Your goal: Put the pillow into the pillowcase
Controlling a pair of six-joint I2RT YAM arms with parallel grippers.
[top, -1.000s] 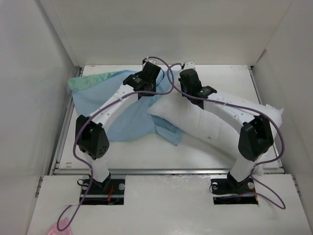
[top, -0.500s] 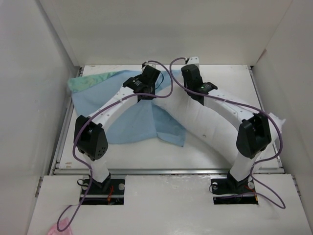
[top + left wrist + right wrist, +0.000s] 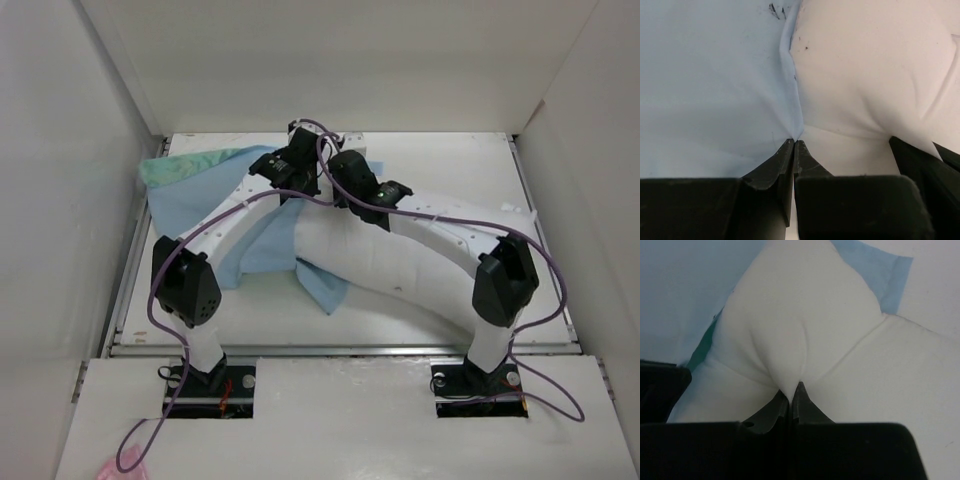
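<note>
L gripper [image 3: 794,142] had its jaws pressed tight together, w/ a fold of the pillowcase [image 3: 710,75] nipped at the tips, right where the pale blue cloth met the pillow [image 3: 865,65]. R gripper [image 3: 791,389] was clamped the same way, tips biting a pucker of white pillow fabric, creases fanning out from the pinch. Seen from the top cam, both grippers sat close together at the far middle of the table [image 3: 460,160], L just left of R. Pillow lay from mid-table out toward the right, its left end overlapping the pillowcase. Pillowcase was spread over the left half, pale blue face up, w/ a teal-green strip showing along its far-left edge. One blue flap stuck out on the near side from under the pillow. R wrist cam also caught a teal sliver at the pillow's left and a blue corner past its far end. Couldn't tell how much of the pillow, if any, was inside the sack.
</note>
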